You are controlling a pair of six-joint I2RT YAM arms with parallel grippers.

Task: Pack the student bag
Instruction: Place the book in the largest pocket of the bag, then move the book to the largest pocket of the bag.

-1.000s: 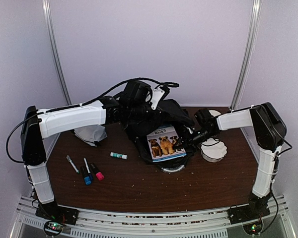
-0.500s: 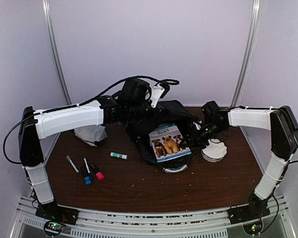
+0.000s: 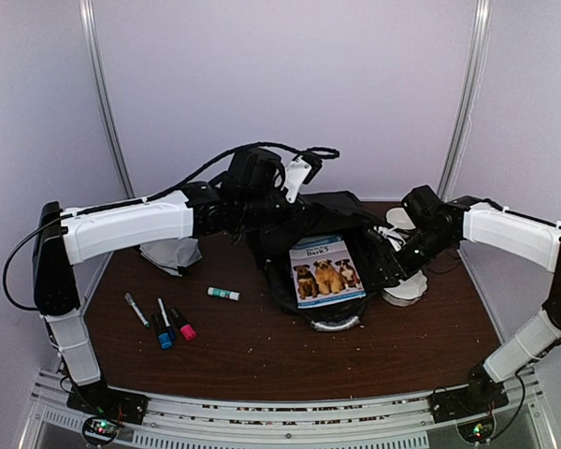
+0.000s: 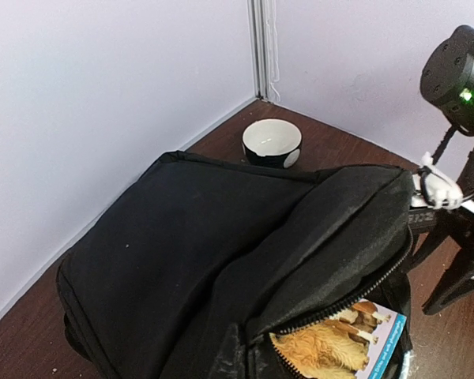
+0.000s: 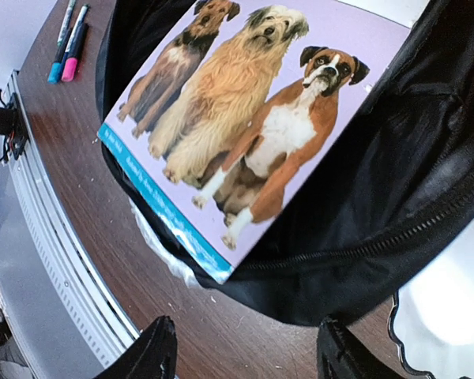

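The student bag, a large black backpack, lies at the table's middle back with its zipper mouth open toward me. A book with dogs on its cover sticks halfway out of that mouth. My left gripper is shut on the bag's upper edge. Its fingertips show in the left wrist view, where the bag bunches at the bottom edge beside the book. My right gripper is open and holds nothing, just off the bag's lower right side and below the book's corner.
A glue stick and three markers lie front left. A grey cloth sits under the left arm. A white scalloped dish is under the right gripper, a black-and-white bowl behind the bag, and a white round thing under the bag's front.
The right arm has stretched out to the right and its gripper has opened and drawn back from the book. Bag and book have shifted slightly right. The left arm holds still.
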